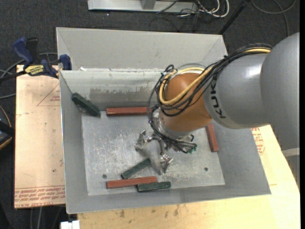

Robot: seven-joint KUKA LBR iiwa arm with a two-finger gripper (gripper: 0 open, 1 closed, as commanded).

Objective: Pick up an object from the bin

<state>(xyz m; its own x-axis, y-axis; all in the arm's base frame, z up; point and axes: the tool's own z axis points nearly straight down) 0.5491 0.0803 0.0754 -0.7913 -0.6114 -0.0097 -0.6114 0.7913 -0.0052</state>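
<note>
My gripper point(153, 150) hangs low over the middle of the bin floor, under the arm's orange cover. Its two metal fingers point(142, 140) stand apart, so it is open, and I see nothing between them. A dark green bar point(136, 168) lies slantwise on the floor just in front of the gripper, its upper end close to the nearer fingertip. Further forward a red-brown bar point(131, 182) lies flat along the front wall, with a second dark green bar point(153, 186) beside its right end.
A red-brown bar point(126, 110) lies along the back wall. A dark green block point(86, 104) leans in the back left corner. Another red-brown bar point(212, 138) lies by the right wall, partly behind the arm. The arm covers the back part of the bin's right half.
</note>
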